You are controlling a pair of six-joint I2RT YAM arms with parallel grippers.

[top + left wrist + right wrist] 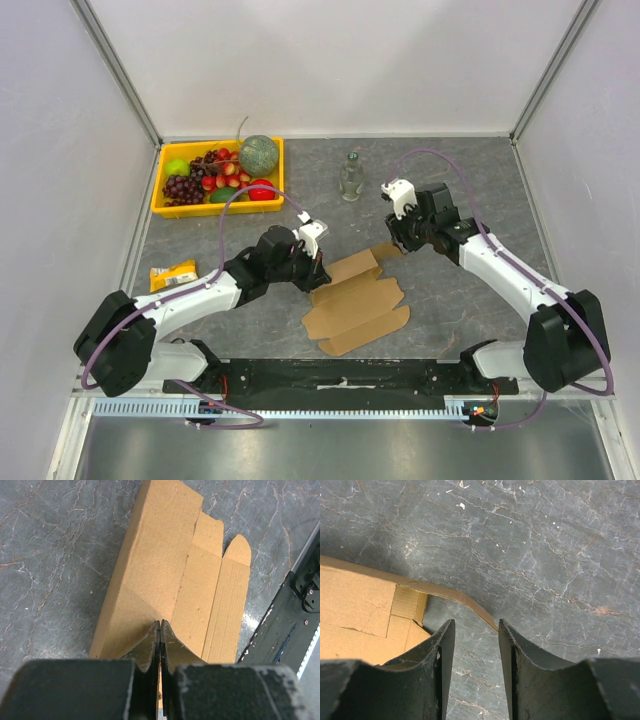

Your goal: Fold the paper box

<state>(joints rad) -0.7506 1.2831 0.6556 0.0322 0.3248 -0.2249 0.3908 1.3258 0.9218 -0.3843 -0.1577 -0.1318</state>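
The paper box [360, 305] is a partly folded brown cardboard sheet with flaps, lying mid-table between the arms. My left gripper [318, 268] sits at its upper left edge. In the left wrist view the jaws [160, 624] are pressed together over the paper box [160, 565]. My right gripper [400, 243] hovers at the sheet's upper right flap. In the right wrist view it [476, 625] stands open over bare table. The curved tip of a raised flap [470, 602] reaches its right finger, and the paper box [355, 610] lies to the left.
A yellow tray [218, 208] of fruit stands at the back left. A small glass bottle [350, 178] is behind the sheet. A yellow packet [173, 274] lies at the left. The black base rail [340, 375] runs along the near edge, close to the sheet.
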